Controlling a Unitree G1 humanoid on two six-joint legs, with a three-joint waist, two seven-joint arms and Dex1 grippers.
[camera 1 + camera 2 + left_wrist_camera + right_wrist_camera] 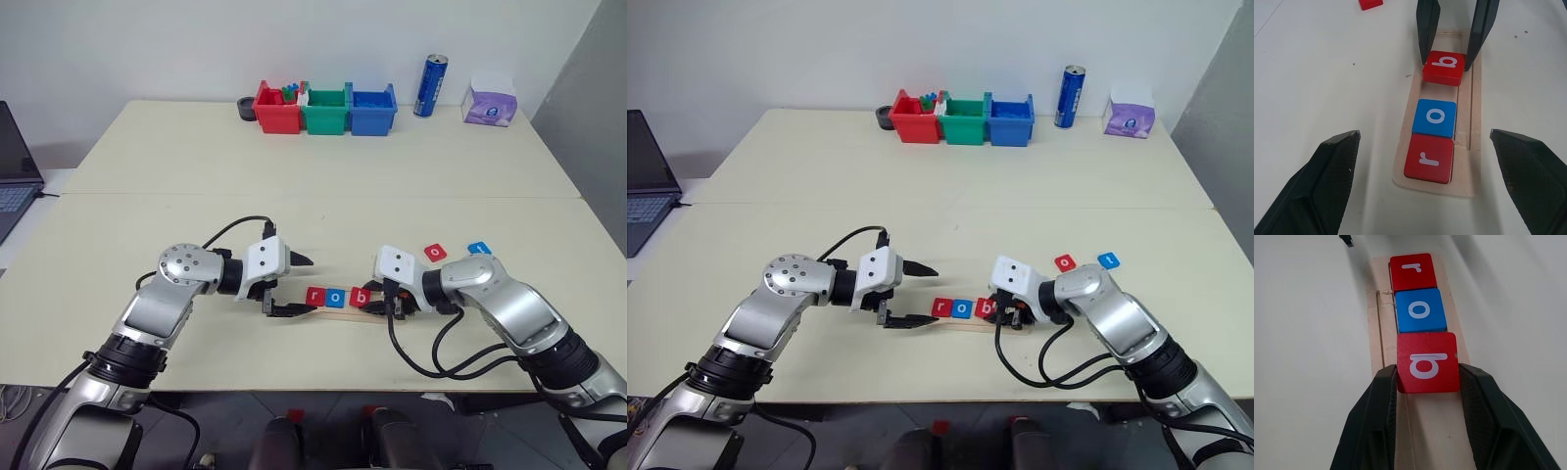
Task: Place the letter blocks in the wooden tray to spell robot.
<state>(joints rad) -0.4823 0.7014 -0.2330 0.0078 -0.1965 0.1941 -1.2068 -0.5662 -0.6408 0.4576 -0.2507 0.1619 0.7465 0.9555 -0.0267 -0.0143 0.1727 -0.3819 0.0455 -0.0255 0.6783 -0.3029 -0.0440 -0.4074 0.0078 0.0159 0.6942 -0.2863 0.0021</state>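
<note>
The wooden tray point(335, 314) lies near the table's front edge, between my two grippers. A red "r" block point(1428, 158) sits at its left end, and a blue "o" block point(1434, 117) touches it. My right gripper point(1427, 374) is shut on a red "b" block point(1427, 362), which is over the tray right beside the "o". My left gripper point(302, 285) hangs open just left of the tray's end, holding nothing. A loose red "o" block point(435, 252) and a blue block point(478, 249) lie on the table beyond my right wrist.
At the table's back stand red point(277, 110), green point(325, 111) and blue point(372, 110) bins, a blue can point(431, 86) and a purple tissue box point(490, 102). A laptop point(14, 166) sits at the far left. A seam crosses the table's middle.
</note>
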